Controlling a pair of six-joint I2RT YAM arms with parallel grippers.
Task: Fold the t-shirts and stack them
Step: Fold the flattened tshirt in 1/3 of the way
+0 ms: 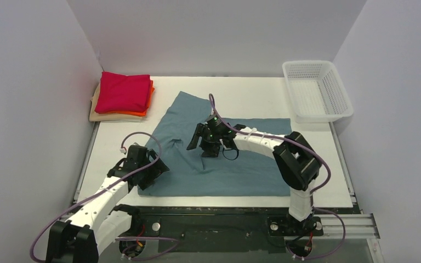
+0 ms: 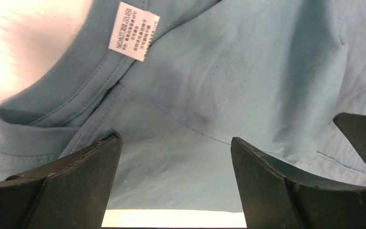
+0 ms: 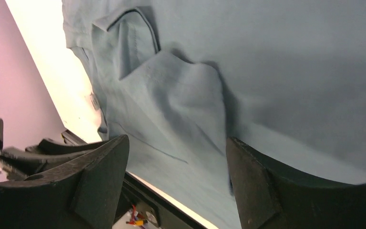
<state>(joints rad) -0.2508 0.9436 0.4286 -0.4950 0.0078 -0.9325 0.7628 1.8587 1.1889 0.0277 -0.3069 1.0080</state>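
Observation:
A large teal-blue t-shirt (image 1: 246, 159) lies spread over the middle of the table. My left gripper (image 1: 159, 169) is open at its near-left part, low over the cloth. In the left wrist view its jaws (image 2: 176, 143) stand wide with only flat fabric between them, the collar and white label (image 2: 133, 31) lying beyond. My right gripper (image 1: 200, 147) hovers open over the shirt's middle; below it (image 3: 176, 148) the cloth rises in a rumpled ridge (image 3: 181, 90). A folded red t-shirt (image 1: 123, 92) tops an orange one (image 1: 149, 98) and a beige one (image 1: 96, 109) at the back left.
A white mesh basket (image 1: 317, 90) stands at the back right corner. Grey walls close in on the left, back and right. The arm bases and a dark rail (image 1: 219, 224) run along the near edge.

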